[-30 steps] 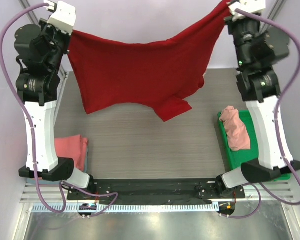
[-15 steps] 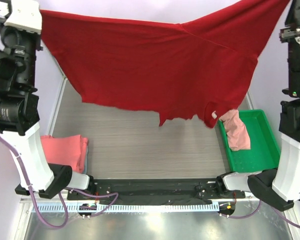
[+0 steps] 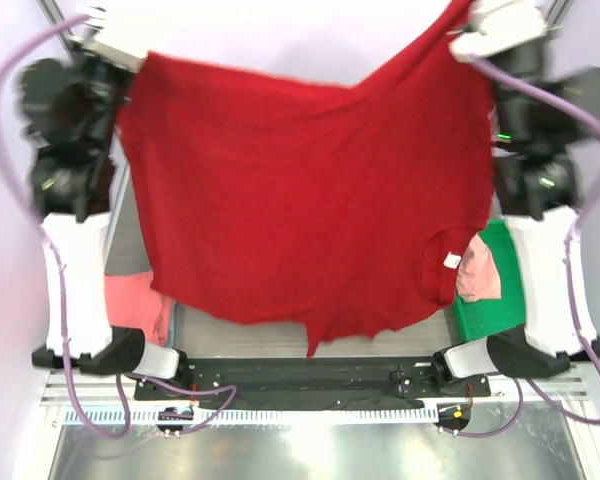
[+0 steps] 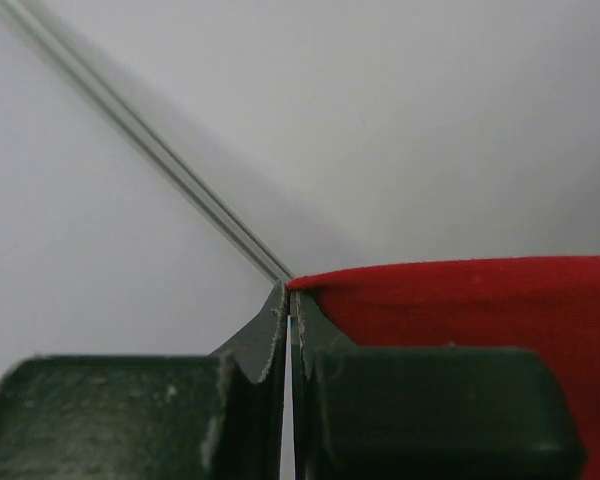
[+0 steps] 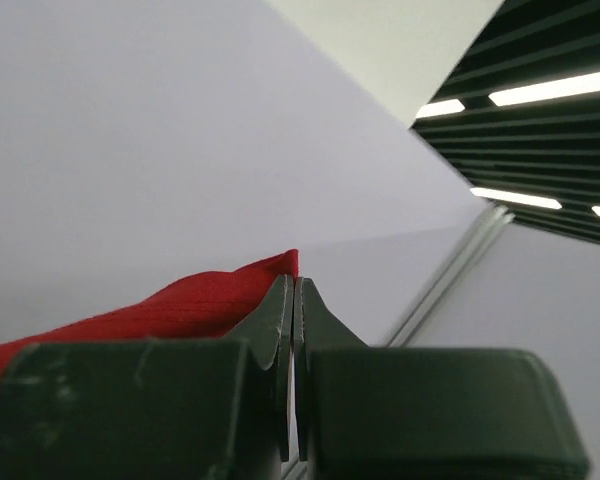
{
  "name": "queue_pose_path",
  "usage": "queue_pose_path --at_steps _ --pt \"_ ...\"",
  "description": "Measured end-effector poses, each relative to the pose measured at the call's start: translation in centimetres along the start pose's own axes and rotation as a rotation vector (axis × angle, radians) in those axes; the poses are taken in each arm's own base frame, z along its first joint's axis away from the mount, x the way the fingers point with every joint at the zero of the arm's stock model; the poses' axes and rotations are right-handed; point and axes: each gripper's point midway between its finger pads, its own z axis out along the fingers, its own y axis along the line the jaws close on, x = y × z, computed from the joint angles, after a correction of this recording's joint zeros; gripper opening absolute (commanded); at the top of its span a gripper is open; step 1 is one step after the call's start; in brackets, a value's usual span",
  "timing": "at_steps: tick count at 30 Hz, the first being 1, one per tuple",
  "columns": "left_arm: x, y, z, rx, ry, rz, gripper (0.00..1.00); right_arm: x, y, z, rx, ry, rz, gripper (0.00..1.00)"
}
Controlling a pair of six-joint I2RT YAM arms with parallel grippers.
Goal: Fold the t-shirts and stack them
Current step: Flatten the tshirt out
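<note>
The deep red t-shirt (image 3: 290,190) hangs spread in the air between both raised arms and covers most of the table. My left gripper (image 3: 130,50) is shut on its top left corner; the red cloth (image 4: 460,300) runs off to the right of the pinched jaws. My right gripper (image 3: 470,25) is shut on the top right corner; the red cloth (image 5: 160,310) lies left of the jaws. The collar with a white label (image 3: 450,260) hangs low on the right. A folded salmon-pink shirt (image 3: 130,305) lies at the near left. A crumpled salmon-pink shirt (image 3: 477,272) lies in the tray.
A bright green plastic tray (image 3: 495,290) stands at the near right, partly hidden by the right arm. The grey wooden table (image 3: 210,335) shows below and left of the hanging shirt. Metal frame posts stand at both far corners.
Both arms have swung the red shirt toward the near side. It now hangs lower and flatter, hiding the table's middle, with the collar down at the right.
</note>
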Motion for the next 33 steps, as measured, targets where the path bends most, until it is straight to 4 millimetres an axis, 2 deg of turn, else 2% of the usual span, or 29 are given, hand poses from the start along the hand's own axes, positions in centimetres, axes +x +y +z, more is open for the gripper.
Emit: queue_pose_path --at_steps 1,2,4,7,9,11,12,14,17,19,24,29,33 --pt "1.6 -1.4 0.8 0.031 0.036 0.006 0.0 1.4 1.5 0.2 -0.026 0.028 -0.01 0.01" --pt "3.5 -3.2 1.8 0.069 0.076 0.011 0.0 3.8 4.0 0.4 -0.072 0.071 -0.026 0.01" --pt "8.8 -7.9 3.6 0.177 0.19 0.015 0.0 8.8 9.4 -0.1 -0.174 0.16 -0.053 0.01" --pt "17.3 -15.6 4.9 0.354 0.369 0.005 0.0 17.9 19.1 -3.7 -0.374 0.325 -0.093 0.01" --pt "22.8 -20.6 4.9 0.469 0.488 -0.008 0.0 23.1 24.4 -6.8 -0.495 0.429 -0.102 0.01" --pt "27.6 -24.8 4.3 0.568 0.596 -0.023 0.0 27.8 28.6 -9.3 -0.589 0.527 -0.103 0.01" --pt "29.6 -26.7 4.0 0.61 0.646 -0.032 0.0 29.8 30.1 -10.0 -0.617 0.566 -0.102 0.01" --pt "32.5 -29.2 3.8 0.657 0.708 -0.047 0.0 33.2 32.1 -11.1 -0.648 0.631 -0.101 0.01" --pt "35.6 -31.8 3.8 0.685 0.775 -0.066 0.0 37.7 34.2 -11.6 -0.66 0.711 -0.098 0.01" --pt "36.9 -32.8 4.2 0.69 0.8 -0.073 0.0 40.0 35.3 -11.3 -0.656 0.747 -0.104 0.01" --pt "39.3 -34.3 7.2 0.644 0.811 -0.068 0.0 45.5 38.0 -9.6 -0.603 0.815 -0.129 0.01" --pt "40.7 -34.5 10.3 0.58 0.8 -0.053 0.0 49.5 40.8 -9.6 -0.585 0.871 -0.137 0.01" --pt "41.6 -34.6 11.8 0.534 0.791 -0.056 0.0 50.8 41.7 -9.3 -0.574 0.888 -0.131 0.01"
